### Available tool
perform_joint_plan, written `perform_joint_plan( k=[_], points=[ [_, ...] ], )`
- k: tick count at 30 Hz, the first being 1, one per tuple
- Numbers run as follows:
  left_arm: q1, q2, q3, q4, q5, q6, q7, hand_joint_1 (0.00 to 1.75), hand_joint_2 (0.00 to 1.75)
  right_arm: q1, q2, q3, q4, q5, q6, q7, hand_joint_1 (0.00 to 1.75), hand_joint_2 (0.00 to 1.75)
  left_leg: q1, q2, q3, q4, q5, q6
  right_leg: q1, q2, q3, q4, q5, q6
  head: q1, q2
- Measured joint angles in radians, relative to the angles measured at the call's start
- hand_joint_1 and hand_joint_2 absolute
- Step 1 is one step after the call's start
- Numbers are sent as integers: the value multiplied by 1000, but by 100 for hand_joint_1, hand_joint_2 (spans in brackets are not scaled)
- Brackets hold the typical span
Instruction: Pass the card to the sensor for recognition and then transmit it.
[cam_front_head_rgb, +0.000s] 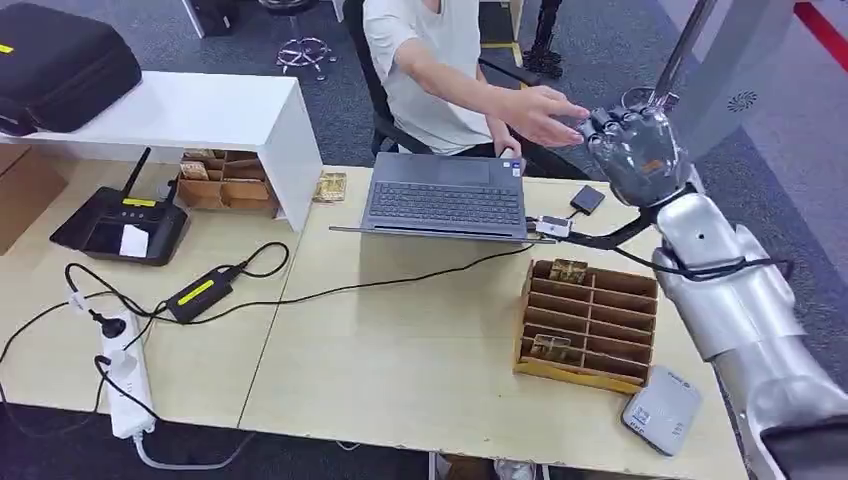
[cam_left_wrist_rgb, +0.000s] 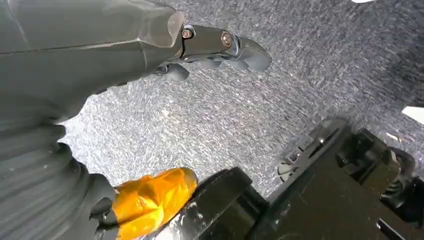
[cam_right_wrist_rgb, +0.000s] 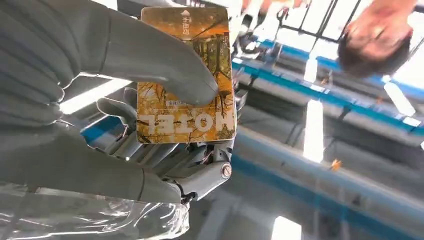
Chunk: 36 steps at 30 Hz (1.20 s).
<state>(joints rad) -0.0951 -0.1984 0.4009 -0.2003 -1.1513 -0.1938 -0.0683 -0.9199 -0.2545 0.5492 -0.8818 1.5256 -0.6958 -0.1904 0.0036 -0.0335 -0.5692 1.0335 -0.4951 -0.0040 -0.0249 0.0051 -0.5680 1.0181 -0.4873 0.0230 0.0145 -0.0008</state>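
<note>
In the right wrist view my right hand (cam_right_wrist_rgb: 100, 100) pinches an orange hotel card (cam_right_wrist_rgb: 186, 75), with the thumb pressed on its face and the fingers behind it. In the head view that hand (cam_front_head_rgb: 638, 150) is raised above the table's far right corner. A seated person's hand (cam_front_head_rgb: 540, 112) reaches out and nearly touches it. A small black sensor pad (cam_front_head_rgb: 587, 199) lies on the table just below, wired to the laptop (cam_front_head_rgb: 445, 197). My left hand (cam_left_wrist_rgb: 100, 60) hangs over grey carpet and holds nothing, thumb and fingers apart.
A wooden divider box (cam_front_head_rgb: 590, 322) with more cards (cam_front_head_rgb: 551, 347) sits near the right arm, and a grey device (cam_front_head_rgb: 660, 410) lies at the front right corner. At the left are a black terminal (cam_front_head_rgb: 120, 225), cables, a power strip (cam_front_head_rgb: 125, 375) and a white shelf (cam_front_head_rgb: 200, 115).
</note>
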Motion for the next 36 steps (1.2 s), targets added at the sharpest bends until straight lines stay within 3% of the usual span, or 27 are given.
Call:
perform_joint_plan(
  k=[8, 16, 17, 36],
  points=[
    [-4, 0, -10, 0, -11, -21, -7, 0, 175, -100, 67, 132, 199, -29, 0, 73, 175, 175, 0, 0, -1, 0, 0, 0, 0, 0, -1, -1, 0, 0, 0, 0],
    [-7, 1, -13, 0, -17, -38, -19, 0, 175, -107, 102, 182, 253, -39, -1, 82, 175, 175, 0, 0, -1, 0, 0, 0, 0, 0, -1, -1, 0, 0, 0, 0],
    [-7, 1, -13, 0, -17, -39, -19, 0, 175, -107, 103, 184, 257, -39, -1, 82, 0, 175, 0, 0, -1, 0, 0, 0, 0, 0, -1, -1, 0, 0, 0, 0],
    [-7, 1, -14, 0, -23, -22, -13, 0, 175, -108, 111, 224, 271, -58, -1, 78, 0, 175, 0, 0, 0, 0, 0, 0, 0, 0, -1, -1, 0, 0, 0, 0]
  ],
)
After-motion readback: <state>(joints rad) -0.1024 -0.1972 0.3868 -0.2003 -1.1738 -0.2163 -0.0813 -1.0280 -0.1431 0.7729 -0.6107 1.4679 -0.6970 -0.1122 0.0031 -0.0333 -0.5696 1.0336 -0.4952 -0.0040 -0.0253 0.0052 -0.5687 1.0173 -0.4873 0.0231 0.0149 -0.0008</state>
